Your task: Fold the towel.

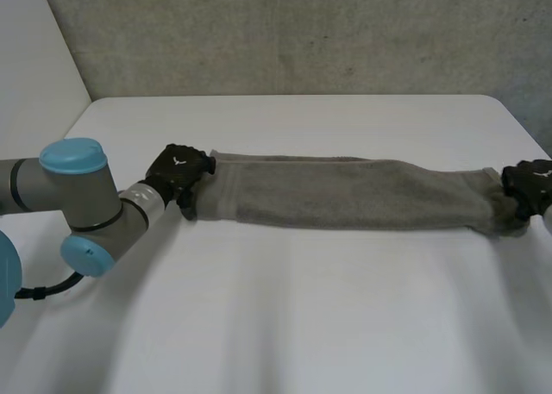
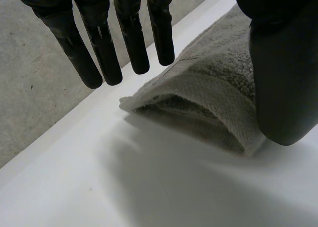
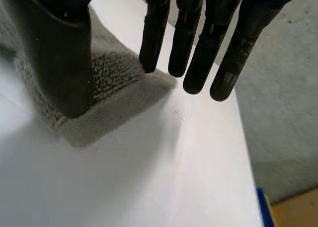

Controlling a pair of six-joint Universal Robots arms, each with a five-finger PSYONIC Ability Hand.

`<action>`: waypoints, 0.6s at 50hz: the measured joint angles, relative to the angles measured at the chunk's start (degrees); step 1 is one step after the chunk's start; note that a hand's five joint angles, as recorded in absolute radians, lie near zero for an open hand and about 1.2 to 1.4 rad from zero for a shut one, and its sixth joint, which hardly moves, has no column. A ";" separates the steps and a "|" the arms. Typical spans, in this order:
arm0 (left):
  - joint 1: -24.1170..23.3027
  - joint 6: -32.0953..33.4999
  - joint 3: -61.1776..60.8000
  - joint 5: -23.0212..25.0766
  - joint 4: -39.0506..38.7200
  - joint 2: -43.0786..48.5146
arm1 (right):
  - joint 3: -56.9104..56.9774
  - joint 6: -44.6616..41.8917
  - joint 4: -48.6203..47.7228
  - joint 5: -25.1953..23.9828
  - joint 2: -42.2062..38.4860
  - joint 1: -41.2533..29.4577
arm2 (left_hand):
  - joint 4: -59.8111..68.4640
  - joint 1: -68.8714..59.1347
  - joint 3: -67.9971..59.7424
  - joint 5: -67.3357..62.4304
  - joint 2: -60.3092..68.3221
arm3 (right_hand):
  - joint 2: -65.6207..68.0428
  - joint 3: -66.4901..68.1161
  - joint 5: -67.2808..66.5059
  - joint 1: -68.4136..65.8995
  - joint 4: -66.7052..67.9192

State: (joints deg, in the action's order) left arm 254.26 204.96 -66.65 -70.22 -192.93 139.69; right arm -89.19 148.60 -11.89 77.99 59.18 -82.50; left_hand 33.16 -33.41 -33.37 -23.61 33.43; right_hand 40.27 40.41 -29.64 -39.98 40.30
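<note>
lying between left hand [image 1: 177, 177] and right hand [image 1: 528, 185] — the towel [image 1: 345, 194].

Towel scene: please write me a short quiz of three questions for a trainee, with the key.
1. True or false: the towel lies as a long band on the table.
2. Where is the left hand? A) at the towel's middle B) at one end of the towel C) far from the towel
3. Fill in: the right hand has its fingers ____ (straight or curled).
Key: 1 true; 2 B; 3 curled.
</note>
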 measured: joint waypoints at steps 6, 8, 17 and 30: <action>-0.91 0.05 0.27 0.05 -0.04 0.28 | -1.33 -2.17 0.34 0.37 0.95 1.26 | 0.00 0.00 0.00 -0.01 0.00 | -0.15 -0.31 0.16 0.16 -0.26; -1.09 0.09 0.43 0.06 -0.05 0.52 | -1.98 -2.20 0.36 0.29 1.33 1.21 | 0.00 0.00 0.00 -0.02 0.00 | -0.66 -1.15 1.16 1.04 -1.10; -1.29 0.02 1.00 -0.03 0.11 1.06 | -3.51 -1.43 0.30 -0.05 1.87 0.93 | 0.37 -0.09 -0.29 -0.34 0.33 | -2.82 -3.69 4.56 3.34 -3.68; -2.22 -0.01 1.16 0.00 0.45 1.16 | -5.61 -1.31 -0.02 -0.32 2.56 0.80 | 20.83 -20.78 -20.94 -19.48 20.54 | -3.54 -3.98 3.76 3.50 -3.96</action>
State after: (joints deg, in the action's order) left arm 252.04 204.96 -65.50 -70.22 -192.49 140.86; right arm -94.80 147.29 -11.91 77.67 61.74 -81.69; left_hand 53.99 -54.19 -54.32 -43.09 53.97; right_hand 36.73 36.43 -25.88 -36.48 36.33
